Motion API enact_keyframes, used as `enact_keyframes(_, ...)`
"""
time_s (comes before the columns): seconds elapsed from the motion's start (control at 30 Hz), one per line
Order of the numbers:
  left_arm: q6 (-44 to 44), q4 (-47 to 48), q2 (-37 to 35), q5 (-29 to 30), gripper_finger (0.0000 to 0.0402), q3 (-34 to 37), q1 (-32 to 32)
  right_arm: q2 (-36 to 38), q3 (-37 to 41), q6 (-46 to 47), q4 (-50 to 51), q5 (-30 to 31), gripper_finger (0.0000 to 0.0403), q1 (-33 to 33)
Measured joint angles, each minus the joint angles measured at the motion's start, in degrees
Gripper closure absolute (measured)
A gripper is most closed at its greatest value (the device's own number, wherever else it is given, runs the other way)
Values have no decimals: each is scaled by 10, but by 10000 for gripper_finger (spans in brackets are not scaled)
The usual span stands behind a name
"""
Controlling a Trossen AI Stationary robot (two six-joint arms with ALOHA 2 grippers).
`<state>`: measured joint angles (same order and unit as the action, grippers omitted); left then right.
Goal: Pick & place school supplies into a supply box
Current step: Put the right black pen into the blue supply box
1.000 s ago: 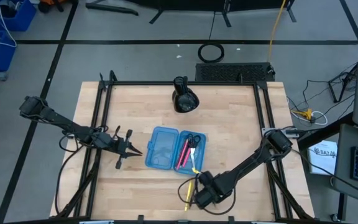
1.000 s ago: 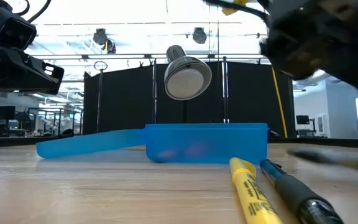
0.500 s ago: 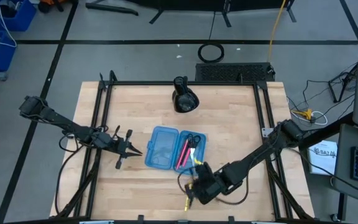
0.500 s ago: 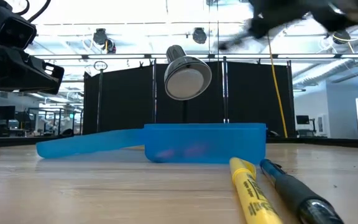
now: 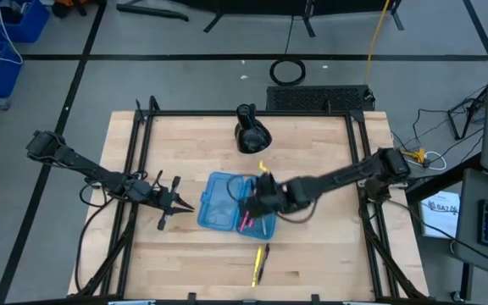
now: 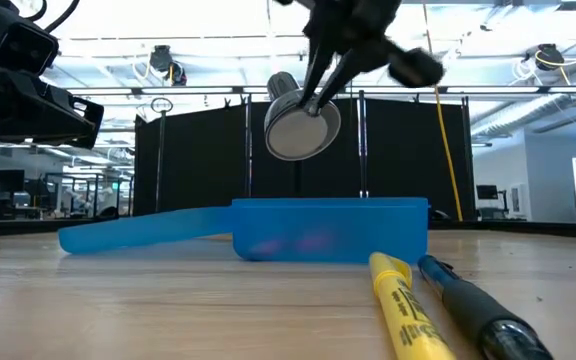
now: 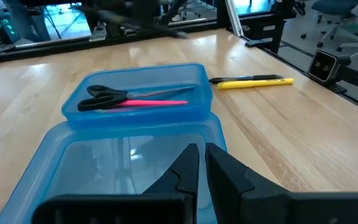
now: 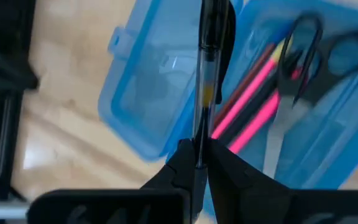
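The blue supply box (image 5: pixel 227 203) lies open on the table, its lid half (image 7: pixel 123 168) flat beside the tray half (image 7: pixel 138 99). The tray holds black-handled scissors (image 7: pixel 107 98) and pink pens (image 8: pixel 250 93). My right gripper (image 8: pixel 199 163) hangs over the box (image 8: pixel 160 81), shut on a clear pen (image 8: pixel 207 68). In the low view it shows high above the box (image 6: pixel 353 25). A yellow marker (image 6: pixel 403 310) and a black pen (image 6: pixel 473 310) lie near the table's near edge (image 5: pixel 259 263). My left gripper (image 7: pixel 202 165) (image 5: pixel 179 206) waits shut, left of the box. My right gripper pinches the clear pen between its two fingers at one end (image 8: pixel 199 146). The pen runs forward along the fingers, past a yellow band (image 8: pixel 207 93) to a black part (image 8: pixel 215 25). It is lifted clear and slants down above the box (image 6: pixel 318 85).
A black rounded lamp-like object (image 5: pixel 251 135) stands at the far side of the table; its round silver face (image 6: pixel 303 125) shows behind the box. Black frame rails run along the table's left (image 5: pixel 134 169) and right (image 5: pixel 364 169) sides. Bare wood lies right of the box.
My right gripper has risen from near the table's near edge and travelled toward the far edge and slightly left, carrying the clear pen, until it hangs over the open box. The yellow marker and black pen have stayed on the table.
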<state>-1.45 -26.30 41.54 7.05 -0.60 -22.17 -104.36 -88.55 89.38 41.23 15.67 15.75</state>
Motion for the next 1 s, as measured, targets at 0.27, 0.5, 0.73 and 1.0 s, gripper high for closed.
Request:
enact_keyframes(0.27,0,6,0,-15,366,0,0,0,63,-31,-87,-55,387,-57)
enact_keyframes(0.5,-3,8,0,-16,366,0,0,0,170,25,-203,-59,387,-52)
enact_keyframes(0.73,-4,8,0,-16,366,0,0,0,220,45,-225,-75,387,-52)
enact_keyframes(1.0,-4,1,0,-15,366,0,0,1,245,51,-229,-99,387,-53)
